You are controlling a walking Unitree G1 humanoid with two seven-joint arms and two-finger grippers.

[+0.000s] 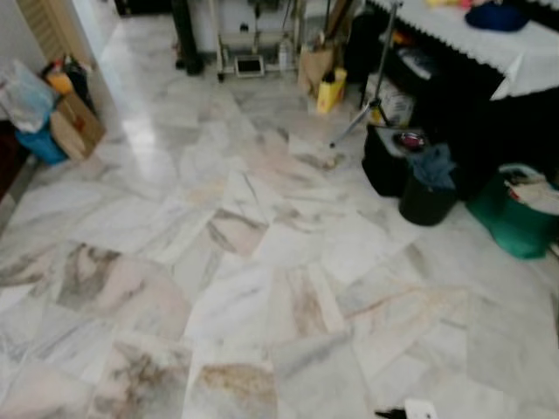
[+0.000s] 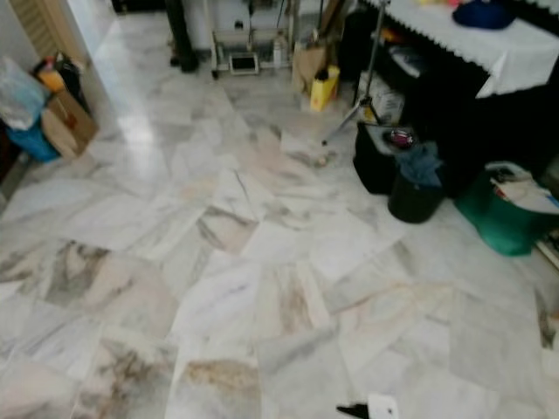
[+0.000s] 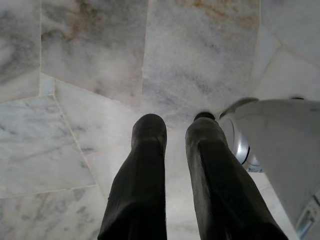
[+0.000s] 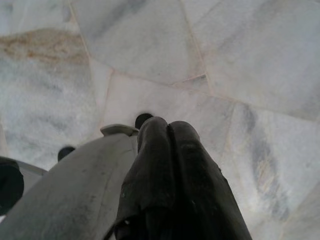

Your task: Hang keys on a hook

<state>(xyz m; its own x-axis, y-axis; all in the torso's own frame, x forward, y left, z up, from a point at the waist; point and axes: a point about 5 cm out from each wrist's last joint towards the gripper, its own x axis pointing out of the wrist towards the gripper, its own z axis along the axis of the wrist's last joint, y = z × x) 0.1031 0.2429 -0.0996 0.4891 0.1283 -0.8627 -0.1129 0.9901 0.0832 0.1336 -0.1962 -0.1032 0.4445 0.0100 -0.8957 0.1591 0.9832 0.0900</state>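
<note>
Left end effector [image 3: 172, 130] released over marble floor [image 1: 262, 262]; right end effector [image 4: 170, 131] clenched (seemingly empty).

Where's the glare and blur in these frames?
Eye views: soft all over, with window glare on the marble floor at upper left. Left wrist view: floor fairly sharp, left hand dark, slightly soft. Right wrist view: right hand near-black, little detail.

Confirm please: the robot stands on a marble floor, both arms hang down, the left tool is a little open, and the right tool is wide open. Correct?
Not quite. In the right wrist view the right tool is shut, its two black fingers pressed together. The rest holds: the floor is marble, and the left tool is a little open.
</note>
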